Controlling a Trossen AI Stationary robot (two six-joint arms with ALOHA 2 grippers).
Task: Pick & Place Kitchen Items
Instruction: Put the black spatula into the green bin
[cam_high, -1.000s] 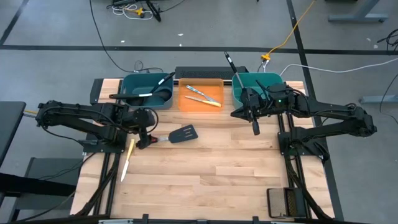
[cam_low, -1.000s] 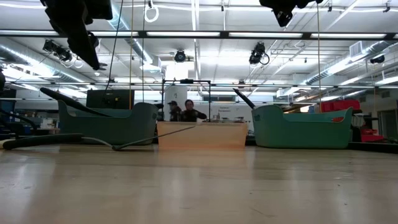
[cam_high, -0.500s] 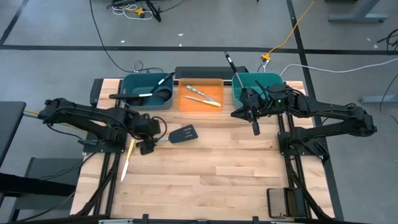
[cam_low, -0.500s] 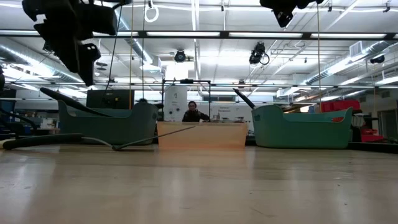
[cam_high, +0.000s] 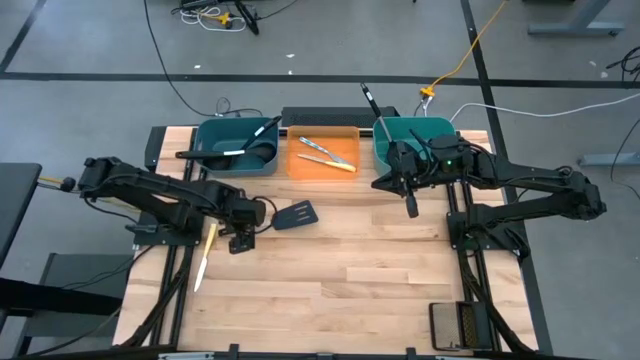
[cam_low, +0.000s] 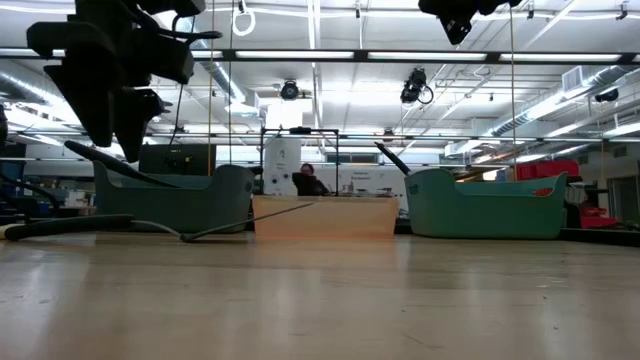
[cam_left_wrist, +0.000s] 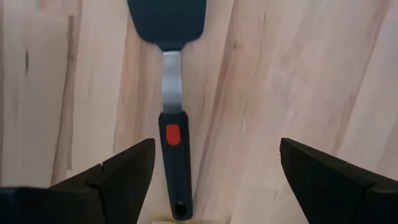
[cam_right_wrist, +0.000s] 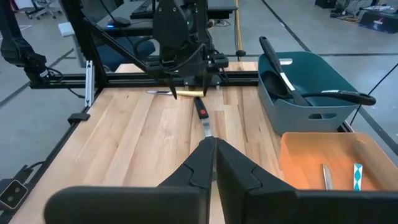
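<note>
In the orange bin (cam_high: 324, 153), two knives (cam_high: 326, 153).

Three bins stand in a row along the far edge of the worktop (cam_high: 330, 270): the left bin (cam_high: 236, 147), the middle bin (cam_high: 324, 152) just beside it, and the right bin (cam_high: 412, 140) at the far end. Ladles (cam_high: 215, 154) lie in the left bin; two knives (cam_high: 326, 153) lie in the middle bin; a utensil handle (cam_high: 372, 103) leans out of the right bin. A spatula (cam_high: 290, 215) lies on the worktop in front of the left and middle bins. The left gripper (cam_high: 240, 240) is above its handle end. A third knife (cam_high: 205, 255) lies left of that gripper. The right gripper (cam_high: 411, 205) is in front of the right bin.
</note>
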